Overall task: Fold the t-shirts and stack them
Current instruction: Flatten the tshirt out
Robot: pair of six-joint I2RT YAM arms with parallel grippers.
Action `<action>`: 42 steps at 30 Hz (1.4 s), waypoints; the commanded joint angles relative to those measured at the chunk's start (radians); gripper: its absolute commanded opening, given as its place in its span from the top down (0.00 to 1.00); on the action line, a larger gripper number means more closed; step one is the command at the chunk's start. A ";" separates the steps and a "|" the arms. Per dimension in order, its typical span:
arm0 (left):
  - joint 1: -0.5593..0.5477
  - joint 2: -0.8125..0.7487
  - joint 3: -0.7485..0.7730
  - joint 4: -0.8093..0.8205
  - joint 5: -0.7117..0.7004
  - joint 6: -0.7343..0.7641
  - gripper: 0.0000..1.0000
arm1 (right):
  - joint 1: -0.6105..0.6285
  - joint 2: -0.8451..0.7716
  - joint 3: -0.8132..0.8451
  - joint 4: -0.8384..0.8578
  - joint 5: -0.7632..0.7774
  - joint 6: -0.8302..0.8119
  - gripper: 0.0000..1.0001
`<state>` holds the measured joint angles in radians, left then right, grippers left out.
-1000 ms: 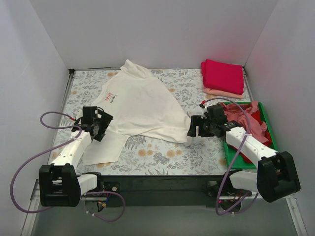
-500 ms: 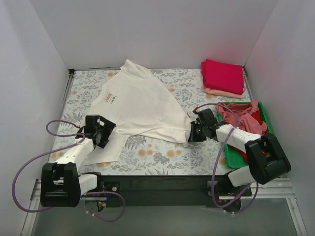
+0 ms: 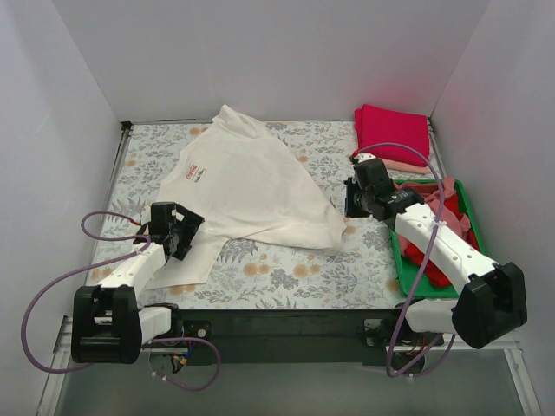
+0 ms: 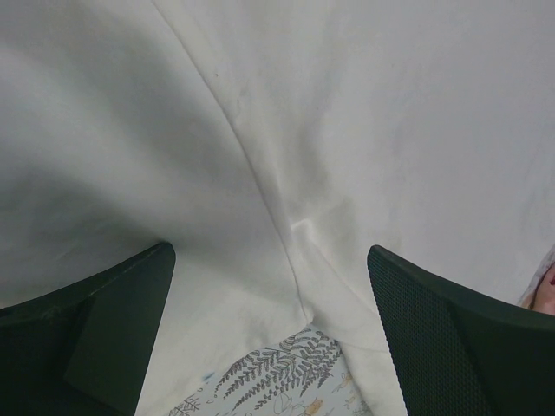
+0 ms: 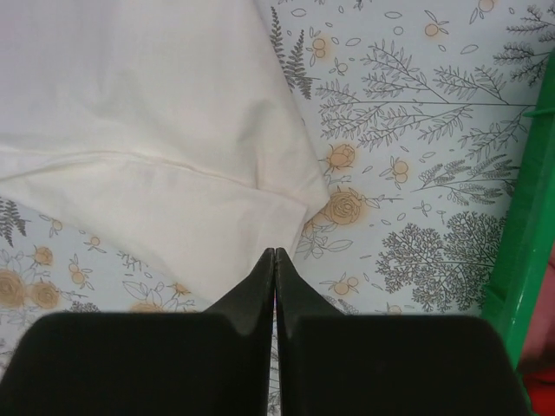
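magenta shirt (image 3: pixel 395 132) and pale pink shirt (image 3: pixel 401 165) sit stacked back right. cream shirt (image 3: pixel 251 186) lies unfolded mid-table, crumpled shirts (image 3: pixel 438 195) wait in the green tray (image 3: pixel 402 270). my left gripper (image 4: pixel 269 260) is spread over cream cloth; right gripper (image 5: pixel 274 253) is pressed together, empty, beside its hem.

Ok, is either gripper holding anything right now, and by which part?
Nothing is held. The left gripper is open over the cream-white t-shirt; the right gripper is shut with no cloth in it.
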<state>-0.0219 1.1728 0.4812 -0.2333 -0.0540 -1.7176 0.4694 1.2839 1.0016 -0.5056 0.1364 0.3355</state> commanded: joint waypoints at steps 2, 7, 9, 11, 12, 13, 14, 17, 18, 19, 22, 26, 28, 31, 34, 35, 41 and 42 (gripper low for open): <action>-0.003 0.024 -0.009 -0.031 -0.047 0.013 0.06 | 0.012 0.024 0.035 -0.073 0.066 -0.027 0.99; -0.003 0.030 0.000 -0.049 -0.063 0.024 0.06 | 0.044 0.065 -0.015 -0.050 -0.072 -0.043 0.91; -0.003 0.024 0.000 -0.054 -0.060 0.023 0.06 | 0.044 0.023 -0.067 -0.045 -0.096 -0.042 0.90; -0.003 0.015 0.002 -0.054 -0.050 0.024 0.06 | 0.043 -0.017 -0.150 -0.022 -0.171 -0.050 0.81; -0.001 0.011 0.000 -0.055 -0.046 0.024 0.05 | 0.044 -0.058 -0.176 -0.010 -0.201 -0.065 0.79; -0.003 0.008 -0.001 -0.055 -0.044 0.024 0.06 | 0.044 -0.076 -0.225 -0.002 -0.255 -0.064 0.75; -0.001 0.002 -0.001 -0.055 -0.043 0.024 0.05 | 0.046 -0.107 -0.245 0.015 -0.277 -0.059 0.70; -0.003 -0.004 -0.003 -0.057 -0.037 0.024 0.05 | 0.046 -0.146 -0.331 0.062 -0.366 -0.052 0.57; -0.003 -0.007 -0.001 -0.058 -0.032 0.024 0.05 | 0.046 -0.168 -0.352 0.088 -0.373 -0.059 0.53; -0.001 -0.009 -0.003 -0.058 -0.030 0.027 0.05 | 0.046 -0.178 -0.369 0.105 -0.373 -0.082 0.50; -0.003 -0.013 -0.001 -0.060 -0.030 0.026 0.05 | 0.046 -0.176 -0.405 0.154 -0.367 -0.113 0.42; -0.003 -0.016 0.002 -0.064 -0.033 0.027 0.05 | 0.066 -0.091 -0.402 0.234 -0.328 -0.098 0.42; -0.003 -0.018 -0.001 -0.066 -0.038 0.026 0.05 | 0.071 -0.060 -0.397 0.301 -0.272 -0.084 0.43; -0.001 -0.012 0.002 -0.064 -0.038 0.027 0.05 | 0.071 0.014 -0.377 0.390 -0.238 -0.066 0.46; -0.003 -0.002 0.002 -0.066 -0.038 0.030 0.05 | 0.074 0.078 -0.339 0.415 -0.186 -0.055 0.61; -0.001 -0.001 0.000 -0.067 -0.044 0.030 0.05 | 0.072 0.092 -0.328 0.406 -0.166 -0.053 0.84; -0.001 -0.009 0.002 -0.075 -0.061 0.030 0.05 | 0.071 0.033 -0.172 0.137 0.200 -0.110 0.99; -0.003 -0.009 -0.001 -0.072 -0.061 0.030 0.05 | 0.071 0.014 -0.147 0.045 0.260 -0.118 0.99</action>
<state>-0.0227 1.1721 0.4870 -0.2470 -0.0647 -1.7084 0.5407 1.3705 0.7502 -0.2802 0.1215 0.2535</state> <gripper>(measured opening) 0.946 0.032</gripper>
